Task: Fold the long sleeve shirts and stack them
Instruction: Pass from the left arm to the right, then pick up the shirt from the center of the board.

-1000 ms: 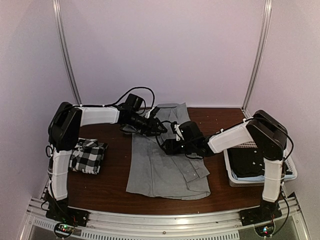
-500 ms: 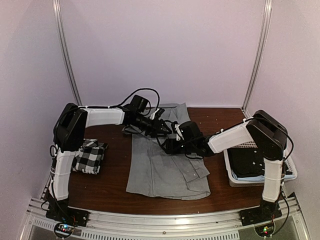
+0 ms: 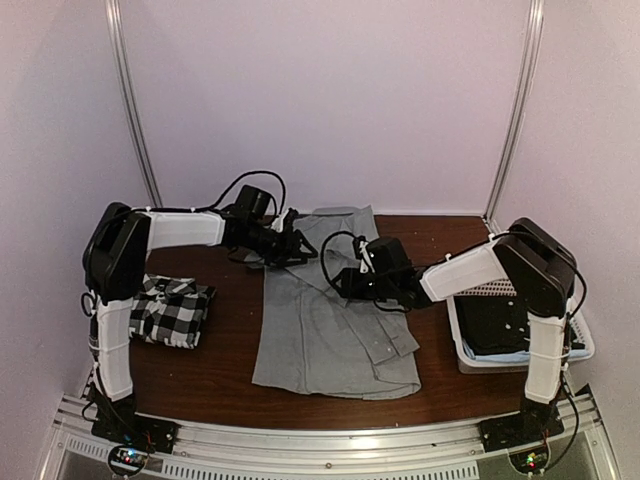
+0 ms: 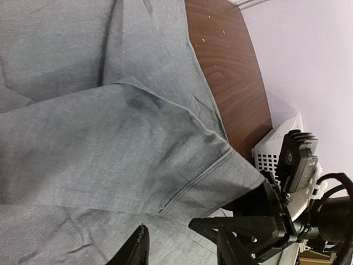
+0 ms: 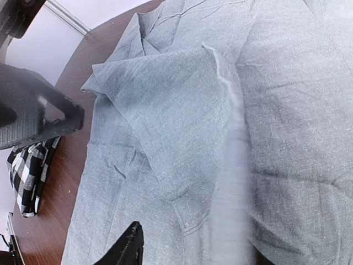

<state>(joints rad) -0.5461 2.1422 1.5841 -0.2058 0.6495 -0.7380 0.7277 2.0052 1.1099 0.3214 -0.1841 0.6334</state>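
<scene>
The grey long sleeve shirt (image 3: 330,335) lies spread out in the middle of the table, with one cuffed sleeve (image 4: 220,171) folded across its body. The checked shirt (image 3: 172,310) sits folded at the left. My left gripper (image 3: 300,248) hovers over the grey shirt's upper left part, open, with nothing between its jaws (image 4: 179,245). My right gripper (image 3: 345,280) is low over the sleeve (image 5: 182,110), its jaws closing around the cuff (image 5: 196,251). A strip of cloth near the middle of the right wrist view is smeared by blur.
A white basket (image 3: 585,345) holding dark cloth stands at the table's right edge. The checked shirt (image 5: 30,171) also shows at the left of the right wrist view. Bare brown tabletop (image 3: 225,340) lies between the two shirts. A wall closes off the back.
My left gripper has drawn back to the left, away from the right gripper. My right gripper has shifted slightly toward the back and its jaws have narrowed.
</scene>
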